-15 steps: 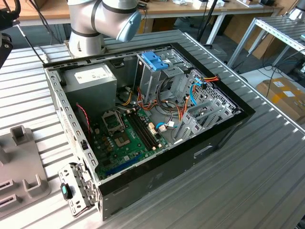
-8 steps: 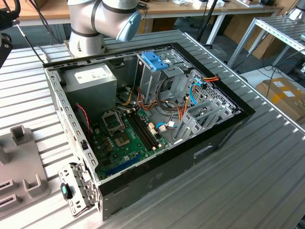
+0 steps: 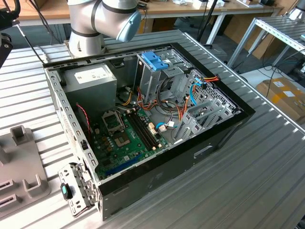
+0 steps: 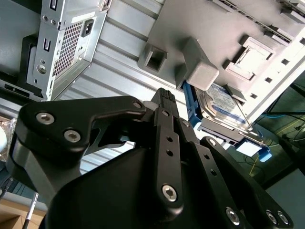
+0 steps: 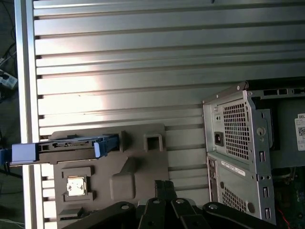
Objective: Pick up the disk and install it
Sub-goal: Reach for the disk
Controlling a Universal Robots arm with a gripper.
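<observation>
Silver-grey arm [image 3: 88, 21] with a light-blue joint cap [image 3: 128, 26]; black, screw-studded gripper [image 4: 164, 94].

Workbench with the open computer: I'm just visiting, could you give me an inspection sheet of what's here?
Surface: ribbed metal table carrying an open computer case and a grey fixture.
Job's things: disk sitting in the fixture, not installed.
Clutter: small square chip in the fixture.
Grippers: end effector over the fixture, apart from the disk.
Cables: coloured wires inside the case.
Surroundings: desk, cardboard box.
</observation>
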